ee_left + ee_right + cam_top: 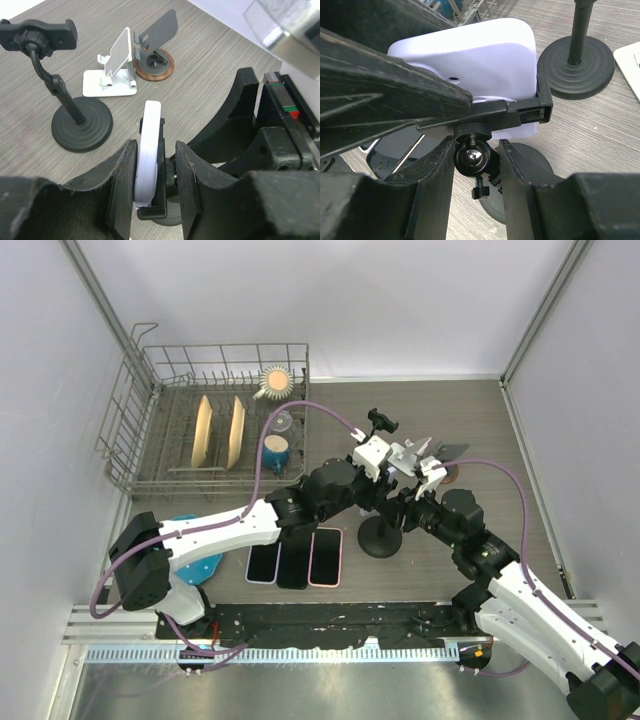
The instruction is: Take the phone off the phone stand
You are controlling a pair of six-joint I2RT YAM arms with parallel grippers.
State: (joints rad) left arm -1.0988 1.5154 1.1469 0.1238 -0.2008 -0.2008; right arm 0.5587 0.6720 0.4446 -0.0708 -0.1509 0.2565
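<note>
1. Phone (149,145), white-cased, stands on edge in the clamp of the phone stand (522,111), above the counter (215,60).
2. Across its two faces, the left gripper (156,152) has its jaws closing.
3. Under the clamp, the right gripper (475,157) has its jaws closed on the stand's ball joint (471,154).

A dish rack (200,480) holds two plates (203,432) and a mug (276,452).
</note>
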